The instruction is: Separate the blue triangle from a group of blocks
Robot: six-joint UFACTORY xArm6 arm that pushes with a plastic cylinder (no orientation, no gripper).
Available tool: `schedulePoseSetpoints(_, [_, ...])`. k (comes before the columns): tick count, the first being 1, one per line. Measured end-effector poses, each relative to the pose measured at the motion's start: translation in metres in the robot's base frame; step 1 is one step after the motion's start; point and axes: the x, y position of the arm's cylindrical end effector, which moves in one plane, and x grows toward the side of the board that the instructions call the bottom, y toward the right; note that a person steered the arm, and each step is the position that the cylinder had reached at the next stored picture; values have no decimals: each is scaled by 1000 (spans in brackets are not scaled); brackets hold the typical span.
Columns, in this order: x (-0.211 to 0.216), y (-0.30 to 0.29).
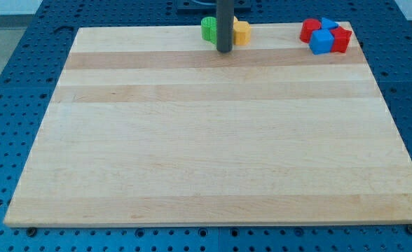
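My tip (224, 50) rests on the board near the view's top centre. Just behind the rod sit a green block (208, 29) on its left and a yellow block (242, 31) on its right; the rod hides part of each. A tight group sits at the view's top right corner: a red block (309, 30), a small blue block (328, 24) behind that may be the blue triangle, a blue cube-like block (321, 43) in front, and another red block (342, 38). The tip is far to the left of this group.
The wooden board (213, 140) lies on a blue perforated table (17, 56). The red and blue group sits close to the board's top edge and right edge.
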Motion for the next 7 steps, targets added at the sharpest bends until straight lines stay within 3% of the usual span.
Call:
schedulePoseSetpoints(3, [80,51])
schedulePoseSetpoints(6, [77,209])
schedulePoseSetpoints(7, [77,213])
